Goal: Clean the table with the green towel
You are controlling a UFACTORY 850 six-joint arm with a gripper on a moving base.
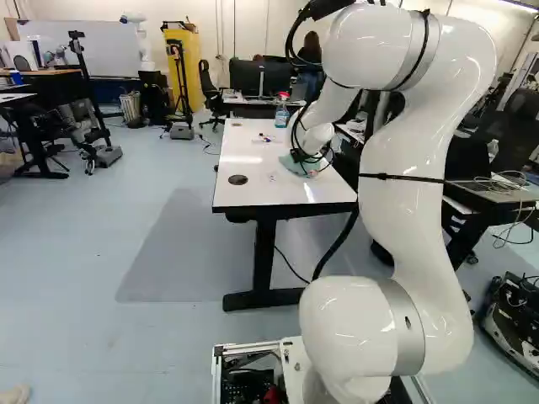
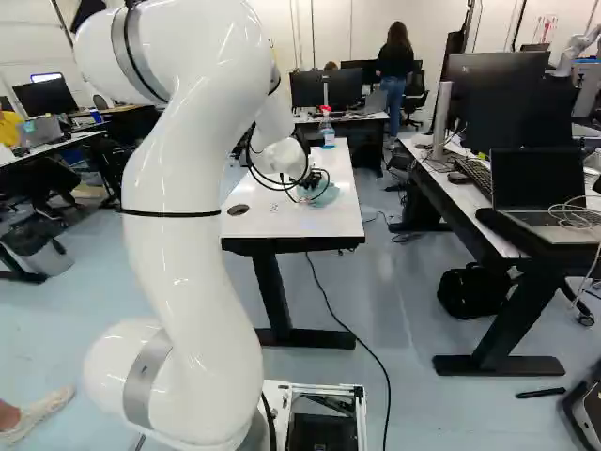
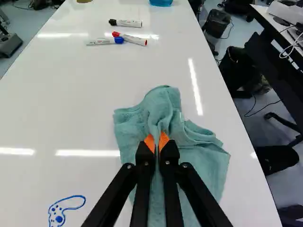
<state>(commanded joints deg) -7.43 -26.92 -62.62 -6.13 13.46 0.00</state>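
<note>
1. The tool (image 2: pixel 306 184) is pinched narrow on a gathered fold of the green towel (image 3: pixel 201 161), its orange pads (image 3: pixel 149 143) against the cloth
2. The towel lies rumpled on the white table (image 1: pixel 240 200), right of centre in the left base view, spreading out around the fingertips
3. A blue line drawing (image 3: pixel 57 213) is on the tabletop beside the tool
4. Ahead of the towel lie a black-capped marker (image 3: pixel 129 23), a blue-capped marker (image 3: pixel 102 41) and a red-capped marker (image 3: pixel 132 39), the last two close together
5. At the upper middle of the right base view, a spray bottle (image 2: pixel 327 134) stands upright at the table's far end
</note>
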